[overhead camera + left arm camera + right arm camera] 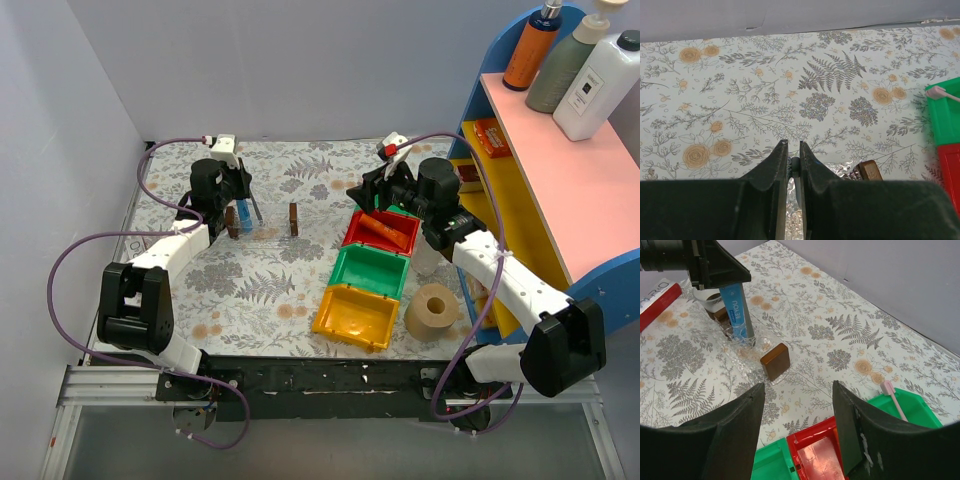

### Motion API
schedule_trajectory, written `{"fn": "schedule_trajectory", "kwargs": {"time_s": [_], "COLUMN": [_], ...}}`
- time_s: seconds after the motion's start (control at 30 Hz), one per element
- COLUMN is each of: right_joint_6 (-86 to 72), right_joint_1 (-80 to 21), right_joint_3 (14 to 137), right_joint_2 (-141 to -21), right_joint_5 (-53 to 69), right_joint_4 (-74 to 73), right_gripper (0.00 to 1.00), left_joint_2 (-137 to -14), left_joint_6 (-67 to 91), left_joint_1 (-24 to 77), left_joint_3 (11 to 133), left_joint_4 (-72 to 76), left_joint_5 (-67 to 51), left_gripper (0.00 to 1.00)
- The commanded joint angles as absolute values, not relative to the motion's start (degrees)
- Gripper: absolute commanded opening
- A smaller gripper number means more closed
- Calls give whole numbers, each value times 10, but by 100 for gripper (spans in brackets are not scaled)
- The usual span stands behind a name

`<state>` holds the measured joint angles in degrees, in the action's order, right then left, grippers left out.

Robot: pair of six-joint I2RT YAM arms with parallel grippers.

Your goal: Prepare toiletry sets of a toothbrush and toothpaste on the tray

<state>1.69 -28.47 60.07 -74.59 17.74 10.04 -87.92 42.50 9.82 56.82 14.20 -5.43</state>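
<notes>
The bright-blue toothpaste (739,310) stands almost upright, its lower end on the clear tray (747,352) between the brown end pieces (775,361). My left gripper (240,203) is shut on the tube's upper end; in the left wrist view the gripper (792,145) pinches a thin grey edge, with the tray (790,210) below. A pink toothbrush (893,398) lies in the green bin (920,407). My right gripper (797,385) hangs open and empty over the red bin (822,455), to the right of the tray (262,232).
Red (380,232), green (368,270) and yellow (355,318) bins stand in a row right of centre. A tape roll (432,312) sits beside them. A blue and pink shelf (540,180) with bottles rises at the right.
</notes>
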Motion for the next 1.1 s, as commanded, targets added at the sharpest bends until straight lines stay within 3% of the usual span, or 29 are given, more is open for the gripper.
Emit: {"fn": "schedule_trajectory", "kwargs": {"time_s": [0.0,1.07], "right_joint_6": [16,12], "right_joint_1": [-282,-281], "right_joint_3": [610,612], "right_joint_2": [-747,-749], "right_joint_5": [176,180], "right_joint_4": [124,120], "right_gripper": [64,64], "left_joint_2": [-879,-881], "left_joint_6": [426,432], "left_joint_1": [92,86], "left_joint_3": [568,567], "left_joint_4": [150,153], "left_joint_5": [-62,-64], "left_gripper": [0,0]}}
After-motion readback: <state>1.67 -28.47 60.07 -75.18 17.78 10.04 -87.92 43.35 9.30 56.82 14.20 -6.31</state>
